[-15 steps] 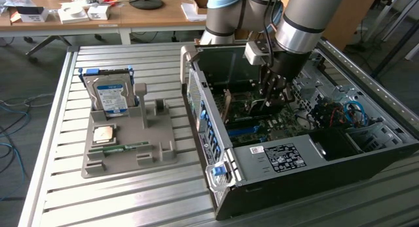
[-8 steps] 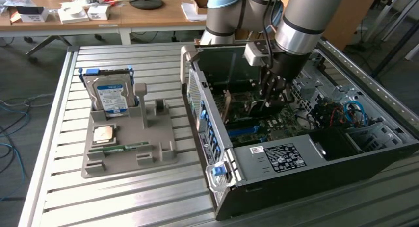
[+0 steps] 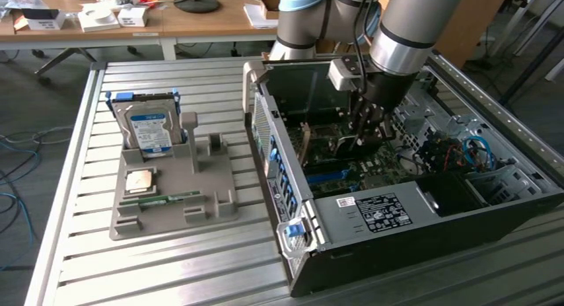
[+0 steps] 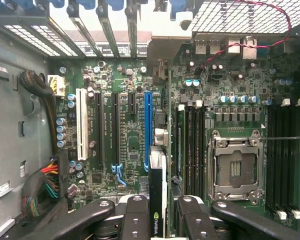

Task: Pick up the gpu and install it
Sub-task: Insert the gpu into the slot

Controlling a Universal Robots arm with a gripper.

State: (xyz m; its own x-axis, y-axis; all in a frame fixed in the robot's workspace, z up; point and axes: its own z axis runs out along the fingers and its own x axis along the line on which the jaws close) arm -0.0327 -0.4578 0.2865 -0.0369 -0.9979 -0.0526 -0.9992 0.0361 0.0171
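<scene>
The gpu is seen edge-on as a thin dark card with a green logo on its near end. It stands upright between the two black fingers of my gripper, which is shut on it. It hangs just beside the long blue slot of the motherboard, its far end reaching toward the rear bracket openings. In the exterior view my gripper is lowered inside the open computer case, with the gpu low over the motherboard.
A grey parts holder on the slatted table holds a hard drive, a processor chip and a memory stick. Inside the case are an empty processor socket, black and white slots and cable bundles.
</scene>
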